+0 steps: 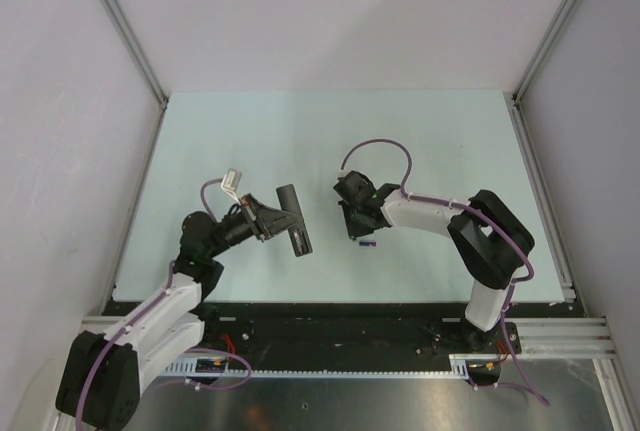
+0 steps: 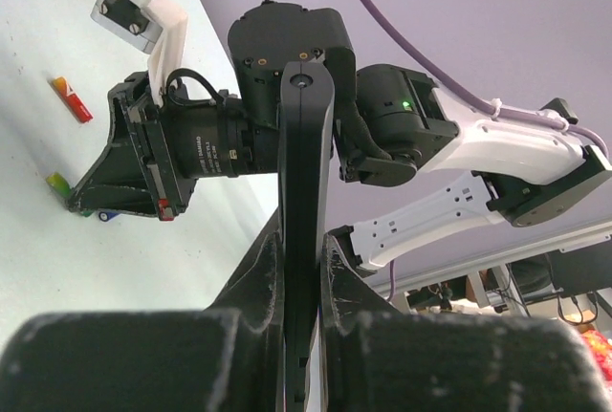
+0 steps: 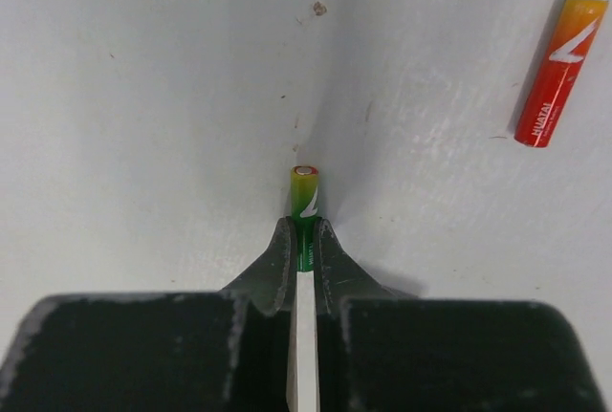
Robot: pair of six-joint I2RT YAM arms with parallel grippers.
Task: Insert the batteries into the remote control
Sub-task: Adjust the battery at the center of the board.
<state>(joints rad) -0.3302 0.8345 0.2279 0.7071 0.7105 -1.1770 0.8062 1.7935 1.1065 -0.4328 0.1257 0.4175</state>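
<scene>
Plainly the slim green cylindrical battery (image 3: 304,190) is light, rigid and smooth, so it may roll or twist in a pinch. The right gripper (image 3: 304,245) is closed on one end of it, low over the pale table (image 3: 143,97). A red-orange battery (image 3: 556,73) lies loose near it. The stiff black plastic remote control (image 2: 306,144) stands edge-on to their left, clamped in the left gripper (image 2: 304,264)
</scene>
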